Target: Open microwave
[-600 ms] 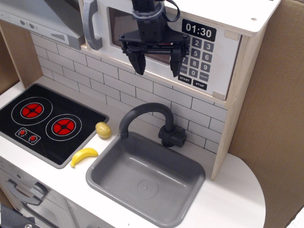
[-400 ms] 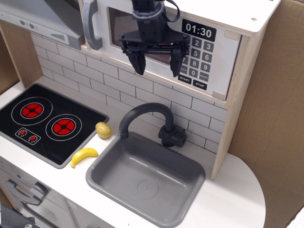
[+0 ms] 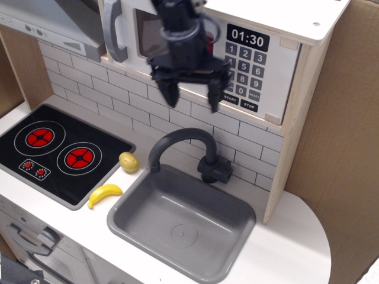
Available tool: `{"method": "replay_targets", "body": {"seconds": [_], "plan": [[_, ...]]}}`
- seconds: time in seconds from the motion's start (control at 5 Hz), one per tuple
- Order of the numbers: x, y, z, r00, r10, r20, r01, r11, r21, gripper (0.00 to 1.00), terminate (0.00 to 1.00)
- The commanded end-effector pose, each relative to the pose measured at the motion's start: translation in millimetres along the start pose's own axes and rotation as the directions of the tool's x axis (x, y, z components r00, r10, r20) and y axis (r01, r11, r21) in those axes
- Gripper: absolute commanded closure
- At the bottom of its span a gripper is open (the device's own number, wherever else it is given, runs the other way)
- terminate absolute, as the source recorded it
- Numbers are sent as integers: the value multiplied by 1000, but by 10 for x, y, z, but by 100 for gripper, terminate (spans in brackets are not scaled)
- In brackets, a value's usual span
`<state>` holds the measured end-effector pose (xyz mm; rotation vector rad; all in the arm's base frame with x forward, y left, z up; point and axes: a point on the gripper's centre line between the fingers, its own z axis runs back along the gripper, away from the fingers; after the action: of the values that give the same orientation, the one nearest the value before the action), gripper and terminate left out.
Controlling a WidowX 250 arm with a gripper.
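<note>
The microwave [image 3: 278, 71] of pale wood sits at the top, above the white tile wall. Its white door [image 3: 142, 35] with a clear window is closed. The grey bar handle [image 3: 114, 29] stands at the door's left end. The black keypad [image 3: 244, 74] and clock digits are on its right. My black gripper [image 3: 190, 96] hangs in front of the door's lower edge, to the right of the handle and apart from it. Its two fingers point down, spread wide and empty. The arm hides part of the window.
A grey sink [image 3: 183, 222] with a curved dark faucet [image 3: 177, 145] lies below the gripper. A black stove top [image 3: 59, 151] with red burners is at the left. A lemon [image 3: 128, 161] and a banana [image 3: 104, 194] lie between them. A slanted grey range hood [image 3: 53, 21] is top left.
The gripper has dropped lower and shifted a little left in front of the microwave door, still open. Nothing else has moved.
</note>
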<state>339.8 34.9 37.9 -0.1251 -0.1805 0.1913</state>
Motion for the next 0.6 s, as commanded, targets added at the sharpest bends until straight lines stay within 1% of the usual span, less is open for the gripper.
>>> {"method": "replay_targets", "body": {"seconds": [0.0,0.2,0.4], "plan": [[132,570,549,987,-78,141,71,996,56,0,0],[266,737,630,978,-102,184,90,993,75,0,0],[424,779,637,972,-133,195,123,990,62,0,0]]}}
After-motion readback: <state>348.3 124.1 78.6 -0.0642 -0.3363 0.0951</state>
